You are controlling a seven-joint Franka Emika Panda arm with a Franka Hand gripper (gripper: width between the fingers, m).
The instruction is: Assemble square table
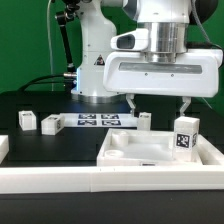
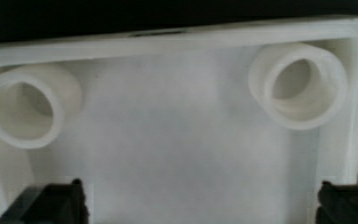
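Smooth matt plastic square table (image 2: 172, 130)

My arm (image 1: 93, 58) rises from its white base at the back, left of centre in the exterior view. It bends over toward the upper right of that frame, where the broad white wrist housing fills the corner. The end effector (image 1: 158, 106) points straight down, its two dark fingers (image 1: 132, 103) spread fully apart. In the wrist view I see both fingertips (image 2: 59, 203) set wide, holding nothing.
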